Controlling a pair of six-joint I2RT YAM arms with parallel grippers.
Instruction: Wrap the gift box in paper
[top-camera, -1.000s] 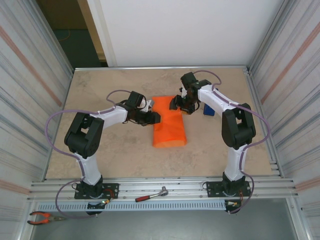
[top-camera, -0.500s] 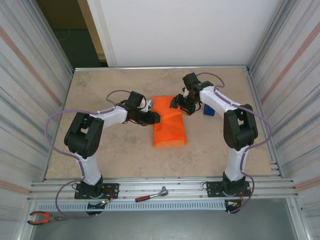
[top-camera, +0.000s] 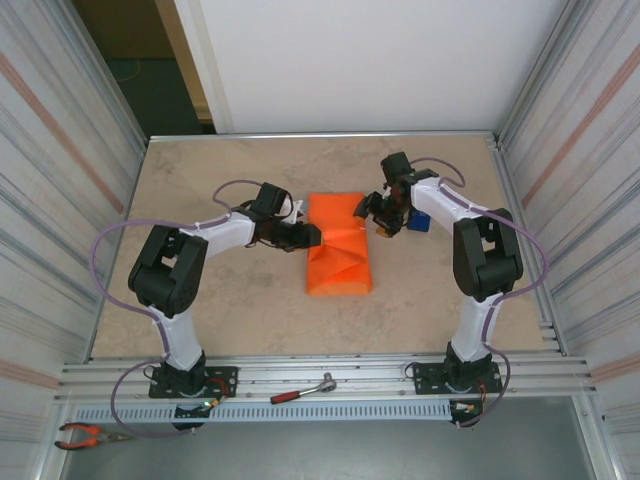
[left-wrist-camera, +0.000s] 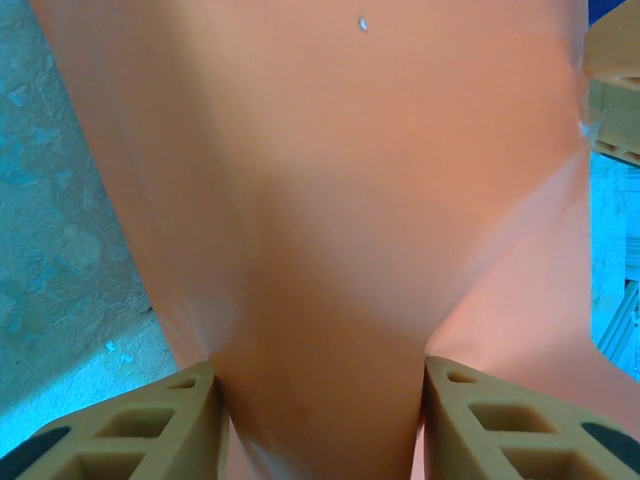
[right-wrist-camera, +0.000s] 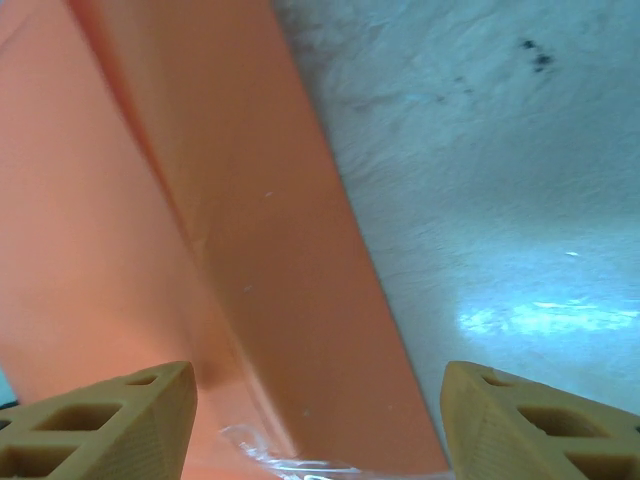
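Centrally on the table (top-camera: 220, 300) lies the paper (top-camera: 338, 255), a bright orange sheet folded over into a flat, oblong bundle with creases across its top. The gift box is hidden under it. At the bundle's left edge the left fingers (left-wrist-camera: 130, 445) are clamped on the paper, and an orange fold fills the gap and presses against both inner faces. By the bundle's far right corner the right fingers (right-wrist-camera: 110, 425) stand apart. The paper's right edge and bare table show between them, and nothing is gripped. A blue tape dispenser (top-camera: 420, 221) sits just right of that arm's wrist, toward the table's right edge.
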